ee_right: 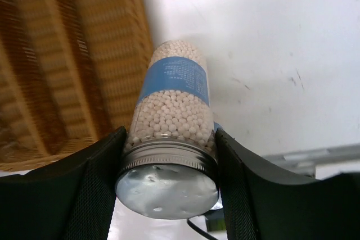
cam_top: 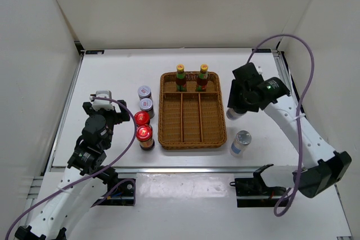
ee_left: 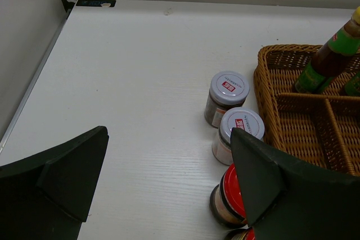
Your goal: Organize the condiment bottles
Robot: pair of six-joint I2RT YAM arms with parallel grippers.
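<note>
R arm: right gripper [ee_right: 171, 147] is clamped on the silver-capped bottle [ee_right: 173, 96] just below its cap. The bottle's long axis runs away from the wrist camera, base toward the table, near upright; contact with the table cannot be told. In the top view it sits right of centre, just beside the right rim of the wicker tray [cam_top: 223, 125], tray to frame-left. Judgement: a short carry leftward puts it over the right compartment. The left gripper [ee_left: 169, 136] is spread with nothing in it, at lower left by the red-lidded jars [cam_top: 143, 119], well apart from this bottle.
</note>
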